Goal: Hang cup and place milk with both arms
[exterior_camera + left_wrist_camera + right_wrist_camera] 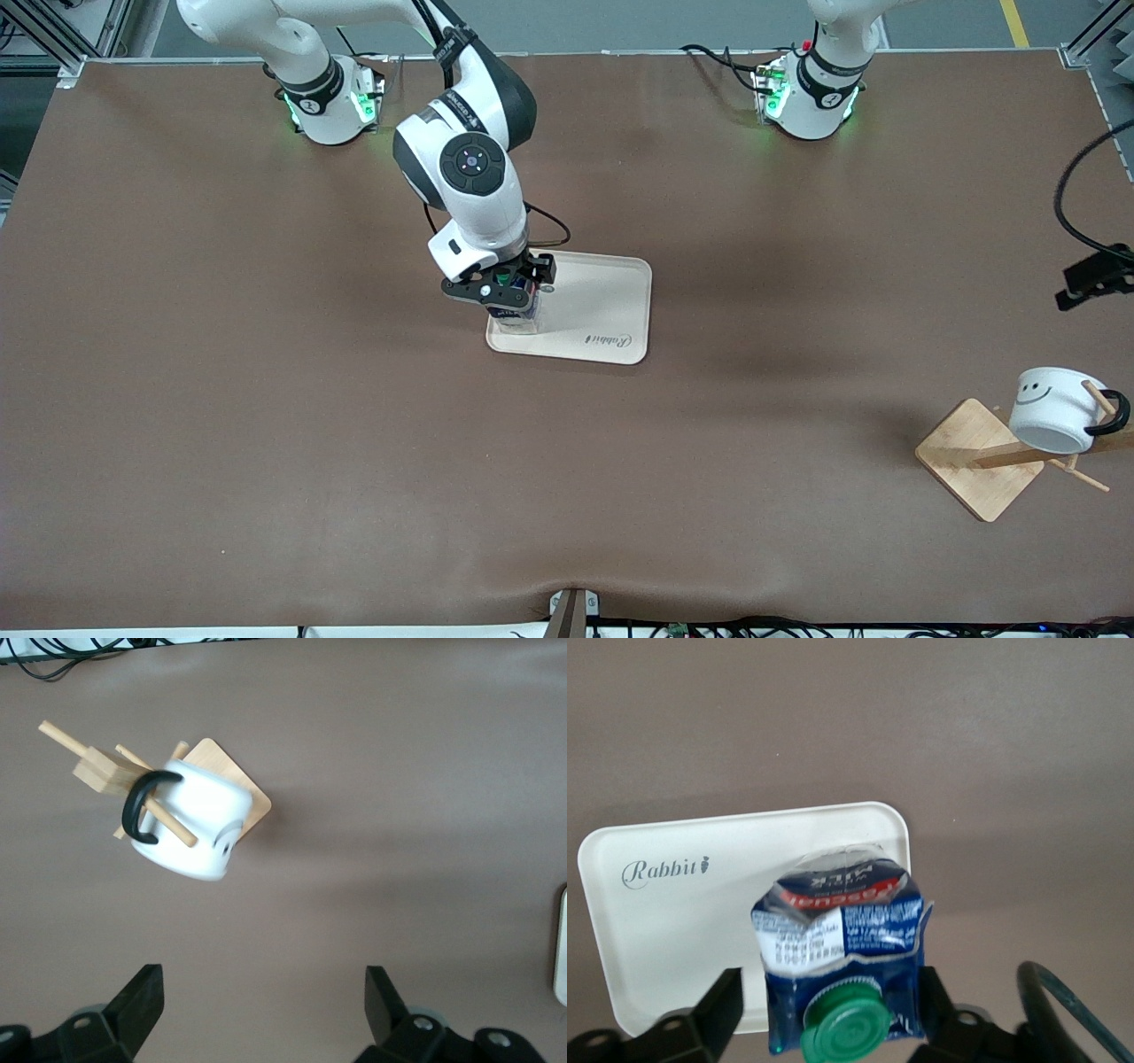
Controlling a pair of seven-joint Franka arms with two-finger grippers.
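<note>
Right gripper (509,297) is pinching the milk (516,312) over the corner of the tray (611,306) nearest the camera at the right arm's end, carton not yet released.

The cup (1056,409) is already hanging by its handle on the wooden rack (979,456) toward the left arm's end. The left gripper (264,1010) is hovering spread and empty near it. Whether the carton is touching the tray is hidden.

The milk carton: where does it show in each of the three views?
Front view: milk carton in the right gripper, at the corner of the cream tray toward the right arm's end.
Left wrist view: not in it; only a sliver of the tray edge.
Right wrist view: carton over the tray.
Shared landmark: the tray.
</note>
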